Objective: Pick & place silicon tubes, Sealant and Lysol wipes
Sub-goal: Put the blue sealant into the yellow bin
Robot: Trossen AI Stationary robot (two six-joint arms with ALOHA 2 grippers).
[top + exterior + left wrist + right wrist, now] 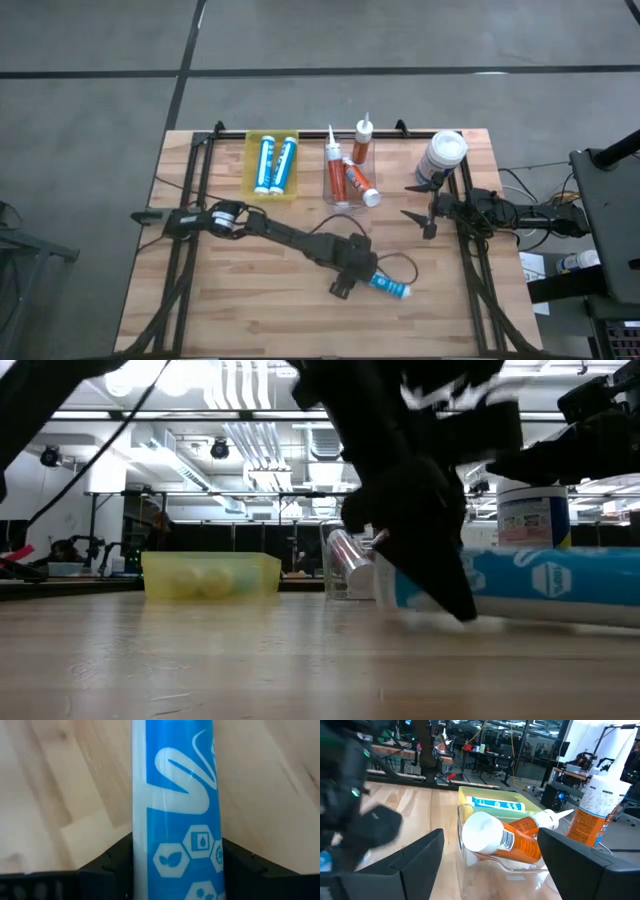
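Table [250,290]: pale wood planks | room: lab, ceiling lights | left gripper [362,279] clamps blue tube [392,288] | right gripper [422,205] wide

The right gripper [490,855] has its two dark fingers [417,855] spread wide apart, nothing between them. Past them a clear bin [470,852] stands on the wooden table [410,802]. An orange tube [520,840] lies tilted in it, its white cap end [482,832] toward the camera. A second orange tube [592,817] stands upright inside the bin. Behind the bin sits a yellow bin [492,795] holding a blue-and-white tube [497,804]. The left arm [350,795] shows dark and blurred at one side, low over the table.
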